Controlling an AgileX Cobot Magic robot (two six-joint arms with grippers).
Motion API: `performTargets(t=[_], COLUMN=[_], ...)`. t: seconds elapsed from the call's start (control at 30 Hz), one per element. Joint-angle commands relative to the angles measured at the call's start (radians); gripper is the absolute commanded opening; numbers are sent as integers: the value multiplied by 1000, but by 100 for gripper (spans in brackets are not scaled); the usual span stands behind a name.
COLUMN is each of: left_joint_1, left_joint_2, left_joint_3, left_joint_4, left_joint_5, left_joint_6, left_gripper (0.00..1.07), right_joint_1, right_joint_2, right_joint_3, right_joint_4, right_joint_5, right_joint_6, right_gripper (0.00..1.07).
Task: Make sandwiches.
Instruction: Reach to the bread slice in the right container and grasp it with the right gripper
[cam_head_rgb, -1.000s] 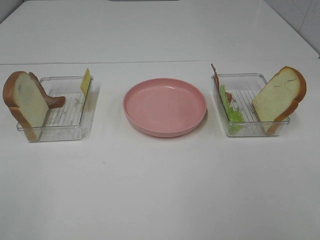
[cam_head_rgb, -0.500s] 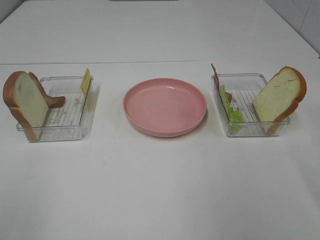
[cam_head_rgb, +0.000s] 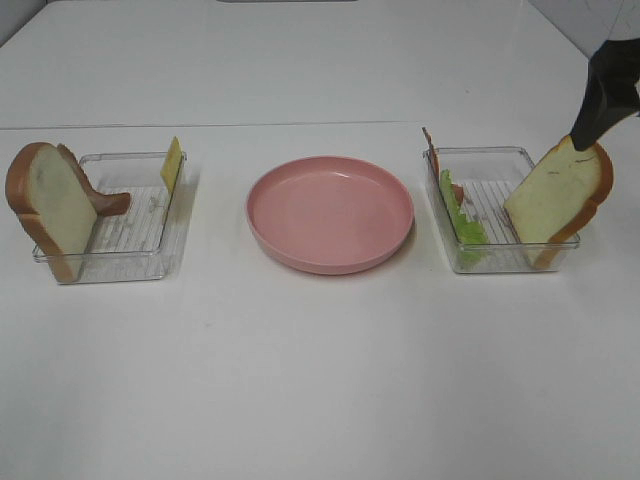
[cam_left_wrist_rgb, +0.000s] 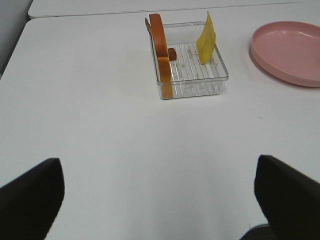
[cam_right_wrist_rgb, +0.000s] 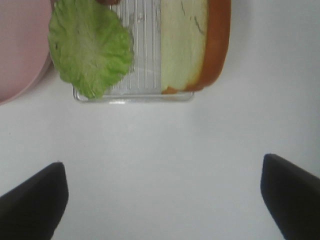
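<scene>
White bread with a brown crust: the right bread slice leans tilted at the outer end of the right clear tray. A lettuce leaf stands against that tray's inner wall, with a bacon strip poking up behind it. The right gripper hangs over this tray, jaws spread wide and gripping nothing. From the high camera one dark finger overlaps the slice's top crust, and I cannot tell whether it touches. The pink plate sits in the middle. Over in the left clear tray, the left bread slice is propped at the outer end. A second bacon strip sits just beside it, and the cheese slice stands upright at the inner wall. The left gripper is released too, well back from its tray and holding nothing.
</scene>
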Motion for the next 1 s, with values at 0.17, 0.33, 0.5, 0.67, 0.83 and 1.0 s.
performTargets(t=[0.17, 0.33, 0.5, 0.67, 0.83, 1.0], left_joint_1=[1, 1, 1, 1, 1, 1], left_joint_2=[-12, -12, -12, -12, -12, -12], left_joint_3=[0, 0, 0, 0, 0, 0], left_joint_4=[-5, -5, -4, -4, -4, -4], left_joint_5=[-5, -5, -5, -5, -5, -5], left_joint_6=[-4, -4, -4, -4, -4, -4], left_gripper=[98, 98, 98, 98, 98, 98], right_joint_1=[-6, -6, -47, -103, -146, -147], right_joint_2=[160, 253, 342, 393, 433, 468], right_joint_3=[-237, -351, -418, -432, -432, -432], right_joint_4=[-17, -19, 16, 52, 60, 55], right_joint_5=[82, 134, 167, 188, 199, 195], right_joint_6=[-28, -34, -46, -80, -83, -101], right_gripper=[98, 98, 98, 98, 98, 98])
